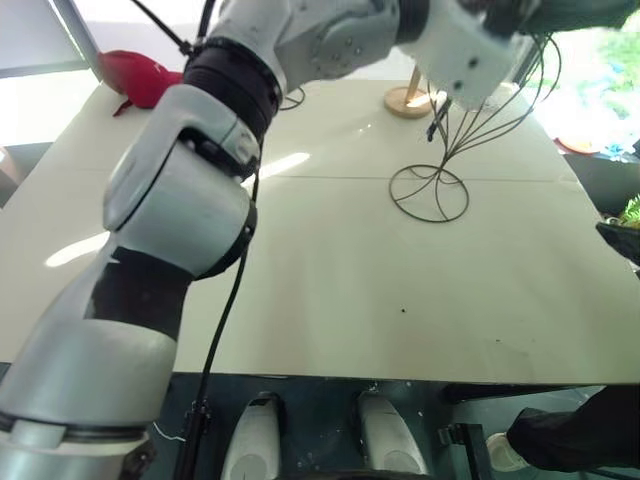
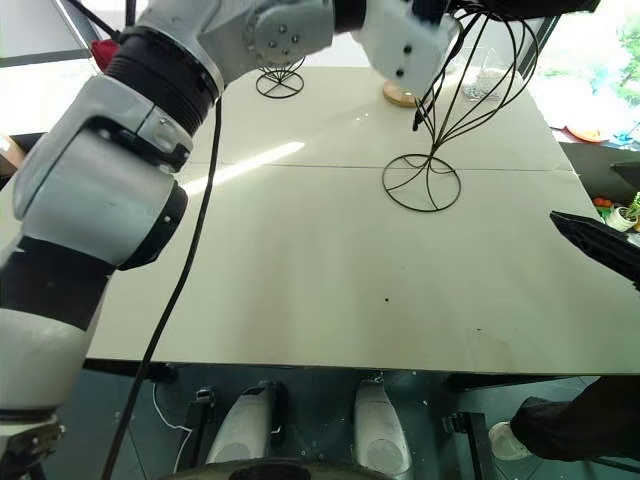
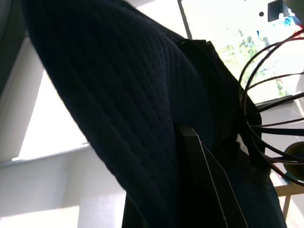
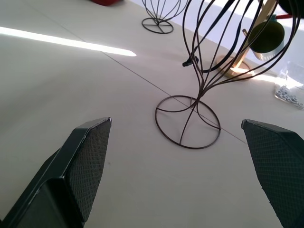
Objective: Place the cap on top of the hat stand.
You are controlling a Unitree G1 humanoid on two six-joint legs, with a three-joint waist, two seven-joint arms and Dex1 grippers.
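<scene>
Navy blue ribbed-fabric cap [image 3: 118,95] with its wide floppy brim is up in the air beside the head of the stand, pinched in the closed jaws of the left gripper [image 3: 199,156], whose one black finger presses into the cloth in the left wrist view. Going from left to right over the pale bench [image 1: 330,290]: a small red baseball cap [image 1: 140,75] lies at the far left corner, a short dark wire stand with a looped foot [image 2: 279,80] waits further along the back edge, then comes the tall dark wire hat stand [image 4: 190,121] with its balloon-shaped head and round looped base, with a wooden pole on a round base [image 1: 408,98] just behind it. At the right, the right gripper [image 4: 180,166] hangs well above the bench with its jaws wide open and nothing between them, pointing at the stand's base. The picking-up seems done and the carry nearly so; the fabric appears to brush the head's wires, though the close view is too dark to be sure. What is left is to bring the crown over the wire head, lower it and let go.
</scene>
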